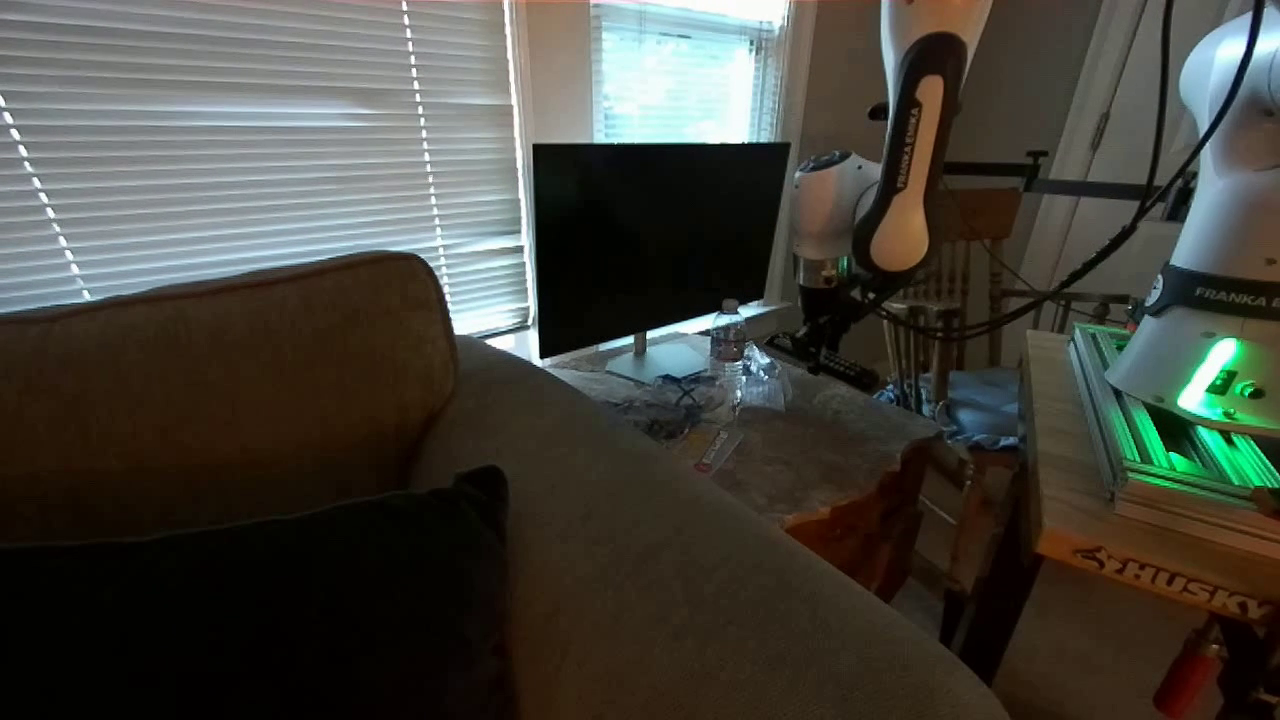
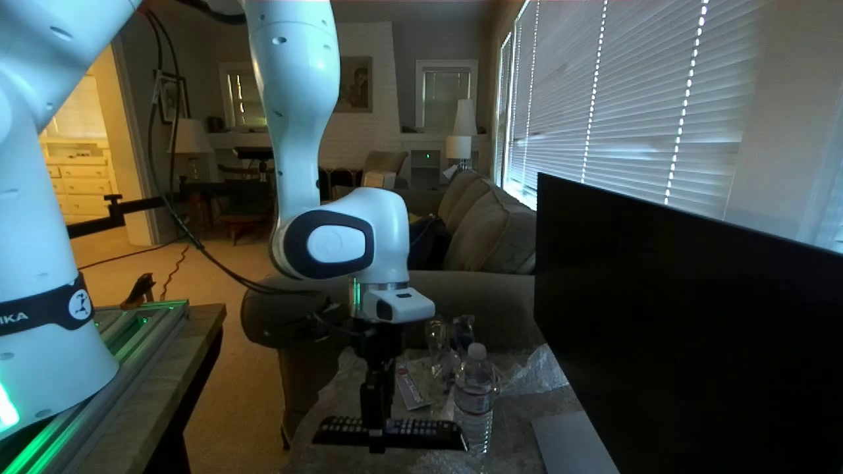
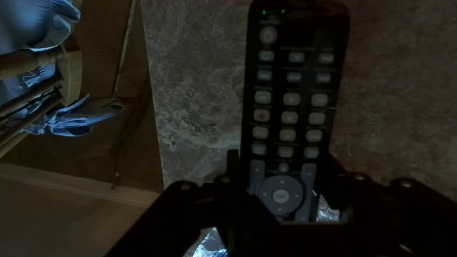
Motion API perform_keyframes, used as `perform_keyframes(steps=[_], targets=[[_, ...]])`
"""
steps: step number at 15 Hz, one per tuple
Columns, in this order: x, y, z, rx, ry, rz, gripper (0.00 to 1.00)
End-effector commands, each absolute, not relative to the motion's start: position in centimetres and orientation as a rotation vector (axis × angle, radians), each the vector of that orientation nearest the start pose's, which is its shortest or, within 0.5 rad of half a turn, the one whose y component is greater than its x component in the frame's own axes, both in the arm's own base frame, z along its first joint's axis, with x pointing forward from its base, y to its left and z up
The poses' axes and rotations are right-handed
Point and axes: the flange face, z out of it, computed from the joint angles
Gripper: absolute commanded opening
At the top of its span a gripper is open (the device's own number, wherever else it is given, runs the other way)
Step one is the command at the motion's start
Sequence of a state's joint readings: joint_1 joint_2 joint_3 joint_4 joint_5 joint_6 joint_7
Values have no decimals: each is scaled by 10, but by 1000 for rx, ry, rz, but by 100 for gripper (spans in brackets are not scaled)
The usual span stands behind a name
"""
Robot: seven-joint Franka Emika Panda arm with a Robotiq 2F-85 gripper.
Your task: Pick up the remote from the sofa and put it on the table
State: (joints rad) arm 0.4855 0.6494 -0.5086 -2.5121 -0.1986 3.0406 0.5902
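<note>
Dark fingers [image 3: 234, 166] clamp the remote [image 3: 291, 110] — slim, black, rows of pale buttons — above the table [image 3: 200, 89].

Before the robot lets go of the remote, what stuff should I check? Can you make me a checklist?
1. Gripper holding the remote: ok, it clamps both long sides.
2. Buttons facing up: ok, the wrist view shows them.
3. Table underneath: ok, it shows on both sides of the remote in the wrist view.
4. Remote resting on the table: not ok, it seems to hang above it.
5. Plastic bottle out of the way: cannot tell, the remote's end overlaps it in an exterior view.
6. Crinkly plastic kept out from under the remote: cannot tell, some shows near the gripper.
</note>
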Motion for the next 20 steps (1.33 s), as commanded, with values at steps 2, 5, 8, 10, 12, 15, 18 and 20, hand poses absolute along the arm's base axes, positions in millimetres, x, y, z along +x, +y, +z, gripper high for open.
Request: perform_keyframes(steps=[2, 5, 8, 10, 12, 15, 18, 20], targets=[[414, -49, 46, -3475, 558, -113, 29], [419, -48, 48, -3457, 587, -62, 54], [421, -48, 49, -3456, 586, -68, 54], [421, -48, 49, -3456, 586, -68, 54], [421, -48, 49, -3456, 586, -68, 29], [421, -54, 45, -3449, 599, -63, 29], [419, -67, 41, -3446, 601, -37, 29], [417, -78, 37, -3448, 604, -28, 29]])
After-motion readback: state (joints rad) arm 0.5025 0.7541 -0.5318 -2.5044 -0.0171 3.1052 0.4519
